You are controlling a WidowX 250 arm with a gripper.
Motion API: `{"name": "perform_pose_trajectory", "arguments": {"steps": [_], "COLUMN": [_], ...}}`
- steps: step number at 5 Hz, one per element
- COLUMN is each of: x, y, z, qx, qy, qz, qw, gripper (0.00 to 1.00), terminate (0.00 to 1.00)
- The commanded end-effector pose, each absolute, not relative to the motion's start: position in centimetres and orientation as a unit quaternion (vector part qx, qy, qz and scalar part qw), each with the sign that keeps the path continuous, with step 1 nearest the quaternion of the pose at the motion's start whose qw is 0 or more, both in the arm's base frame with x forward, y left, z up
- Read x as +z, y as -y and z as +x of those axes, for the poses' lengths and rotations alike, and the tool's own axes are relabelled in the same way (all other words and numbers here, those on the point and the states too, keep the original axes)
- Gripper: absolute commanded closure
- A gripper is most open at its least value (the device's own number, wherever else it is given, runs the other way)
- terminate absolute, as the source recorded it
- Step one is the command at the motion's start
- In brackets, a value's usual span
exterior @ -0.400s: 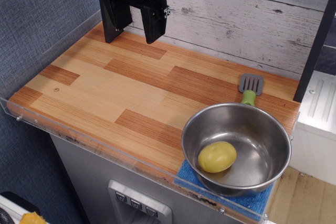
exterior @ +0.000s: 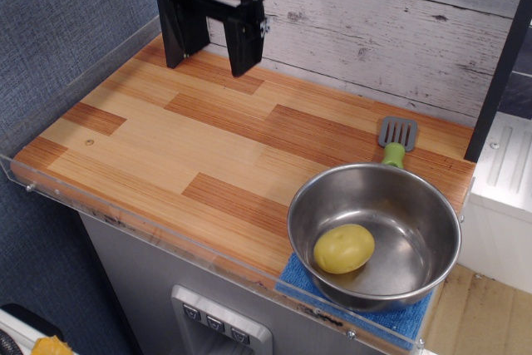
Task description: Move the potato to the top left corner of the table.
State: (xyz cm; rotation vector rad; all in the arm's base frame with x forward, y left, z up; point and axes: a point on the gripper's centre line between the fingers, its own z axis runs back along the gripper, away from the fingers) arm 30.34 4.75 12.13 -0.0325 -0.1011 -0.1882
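Note:
The pale-yellow potato [exterior: 343, 248] lies inside the steel pan [exterior: 416, 205] at the front right of the wooden table [exterior: 166, 139]. My black gripper [exterior: 209, 66] hangs open and empty above the table's back left area, far from the potato. Its two fingers point down with a wide gap between them.
The pan rests on a blue cloth [exterior: 299, 276] at the front right edge. A grey spatula with a green handle [exterior: 396, 140] lies behind the pan. A clear acrylic rim [exterior: 125, 205] edges the table. A plank wall stands behind.
The gripper has shifted slightly, its right finger now a little lower and the jaws a bit narrower. The potato and pan have not moved.

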Motion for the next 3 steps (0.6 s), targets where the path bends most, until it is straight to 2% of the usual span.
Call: {"name": "perform_pose_trajectory", "arguments": {"steps": [1,2,3], "x": [12.0,11.4,10.8], "y": [1.7,4.3,5.5], "z": [29.0,27.6,26.6], "qx": [-0.148,-0.186,-0.218], "qy": [0.075,0.071,0.064], "qz": [0.03,0.025,-0.001], "qw": [0.986,0.98,0.974], "gripper": [0.0,0.0,0.0], "terminate": [0.0,0.0,0.0]}}
